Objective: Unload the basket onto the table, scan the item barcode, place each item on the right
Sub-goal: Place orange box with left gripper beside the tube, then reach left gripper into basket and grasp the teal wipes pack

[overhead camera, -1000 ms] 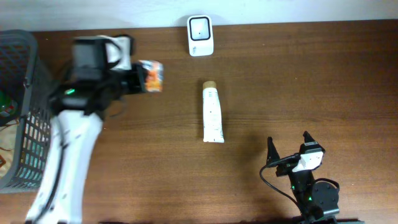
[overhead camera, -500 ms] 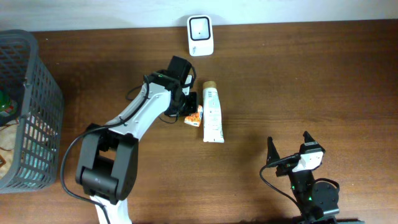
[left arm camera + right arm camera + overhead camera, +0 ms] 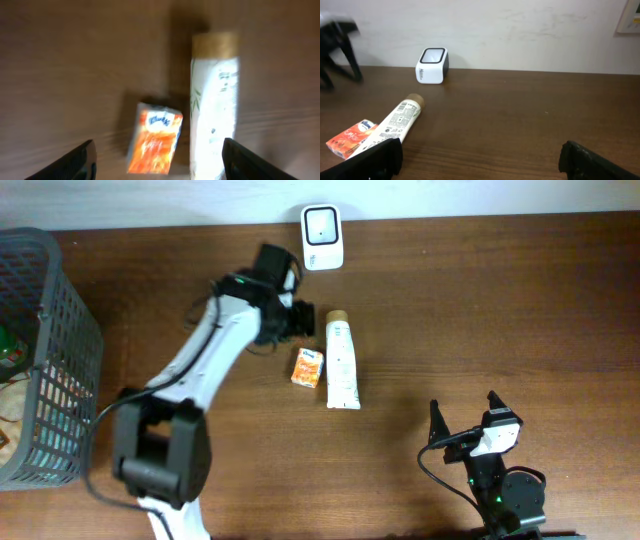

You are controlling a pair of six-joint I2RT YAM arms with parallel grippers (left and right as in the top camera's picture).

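Black fingers (image 3: 75,162) of left gripper (image 3: 304,321): spread wide, nothing between them, clear of the table.

Just ahead of those fingers: orange tissue pack (image 3: 155,145), lying flat on the wood, gripped by nothing, just beside the tube; whether touching it, cannot tell.

White tube (image 3: 341,360) with tan cap: lying lengthwise, cap end toward the scanner.

White scanner (image 3: 322,224): at the far table edge, apart from both items, window facing up.

Grey basket (image 3: 50,310): far left, further contents partly seen, not countable.

Right gripper (image 3: 464,418): parked at the near right, fingers wide, empty, well apart from everything.

Progress, by judgement: pack taken as the item in hand, now resting on the table near the scanner but not over its window. Not provable from this view whether its barcode was read. If unread, left to do: regrasp, present over the window. If read, left to do: fetch the next item from the basket.

Count: arms two; grippers two; scanner one; tissue pack one; tube one; basket one.
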